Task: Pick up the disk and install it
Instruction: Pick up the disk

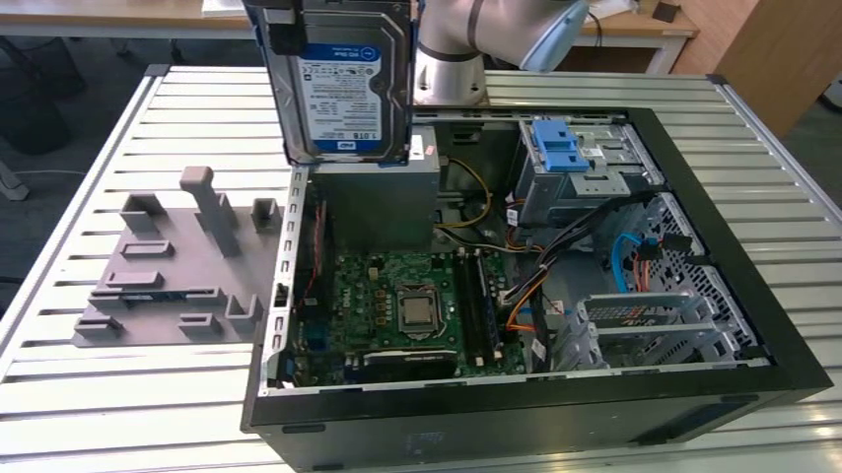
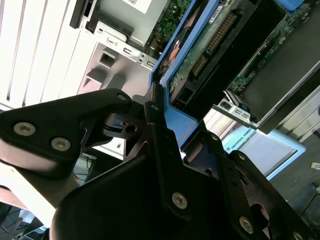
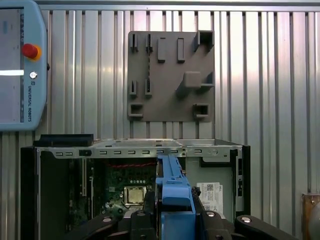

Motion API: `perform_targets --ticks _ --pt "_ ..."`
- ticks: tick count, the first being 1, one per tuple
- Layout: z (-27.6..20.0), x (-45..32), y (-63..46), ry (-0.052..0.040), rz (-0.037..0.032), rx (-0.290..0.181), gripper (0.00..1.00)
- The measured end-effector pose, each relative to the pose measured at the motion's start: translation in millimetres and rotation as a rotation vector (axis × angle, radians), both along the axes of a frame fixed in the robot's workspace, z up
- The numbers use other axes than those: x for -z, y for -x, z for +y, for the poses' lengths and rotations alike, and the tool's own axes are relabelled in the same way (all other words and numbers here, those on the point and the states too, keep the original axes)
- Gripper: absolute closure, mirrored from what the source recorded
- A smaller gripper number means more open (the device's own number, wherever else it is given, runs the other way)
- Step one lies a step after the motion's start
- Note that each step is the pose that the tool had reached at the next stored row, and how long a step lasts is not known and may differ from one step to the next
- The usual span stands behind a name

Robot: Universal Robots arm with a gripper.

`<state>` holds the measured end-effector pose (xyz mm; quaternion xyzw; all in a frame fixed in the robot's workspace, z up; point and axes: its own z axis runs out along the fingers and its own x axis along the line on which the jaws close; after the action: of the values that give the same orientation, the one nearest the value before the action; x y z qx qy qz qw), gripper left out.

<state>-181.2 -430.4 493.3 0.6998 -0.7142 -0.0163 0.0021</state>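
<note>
Gripper (image 3: 175, 212) pinches disk (image 1: 345, 84) by its blue carrier, upright above open case (image 1: 526, 419) rim, presumably for edge-first insertion.

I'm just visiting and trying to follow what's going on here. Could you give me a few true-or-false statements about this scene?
1. The claw grips the disk. True.
2. The disk sits installed in the case. False: it hangs upright above the open case.
3. The motherboard is exposed. True.
4. The grey plate lies inside the case. False: the grey plate lies on the table beside the case, at the exterior view's left.
</note>
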Motion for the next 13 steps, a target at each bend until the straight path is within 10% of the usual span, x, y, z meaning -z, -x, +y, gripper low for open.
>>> perform_targets --ticks 13 --pt "0.0 0.0 -16.8 0.0000 0.0000 0.000 0.64"
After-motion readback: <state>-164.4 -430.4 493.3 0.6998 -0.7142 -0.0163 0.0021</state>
